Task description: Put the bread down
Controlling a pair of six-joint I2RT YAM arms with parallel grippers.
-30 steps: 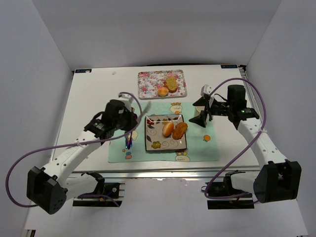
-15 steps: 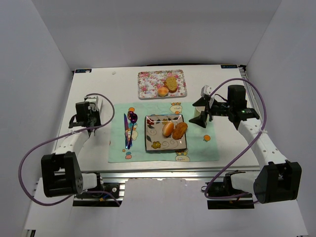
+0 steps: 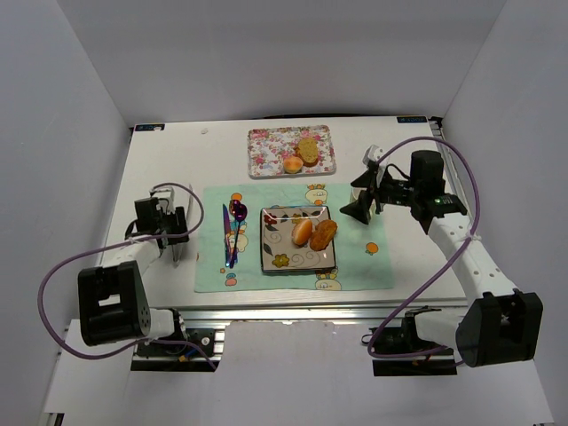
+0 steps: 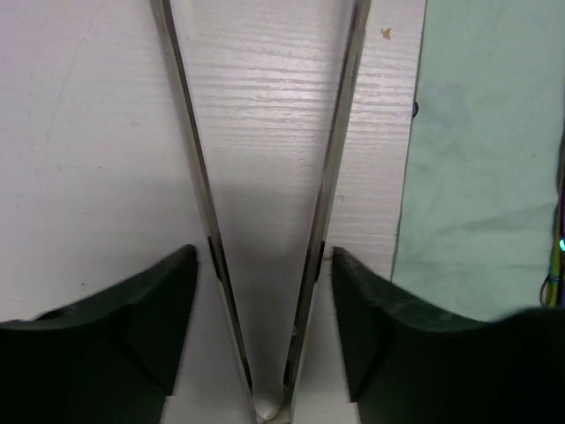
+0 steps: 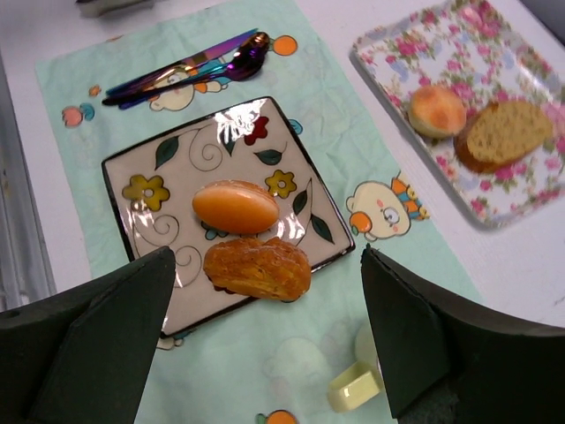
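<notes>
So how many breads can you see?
4. A smooth roll and a crusty pastry sit on the square plate. A round bun and a brown slice lie on the flowery tray. None seem hidden.

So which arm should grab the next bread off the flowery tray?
Probably right. The right claw, open and empty, hovers near the tray; the left claw sits off the mat, around the tongs.

Bun [image 5: 235,206], pastry [image 5: 257,267] side-by-side on plate [image 5: 146,225]
</notes>
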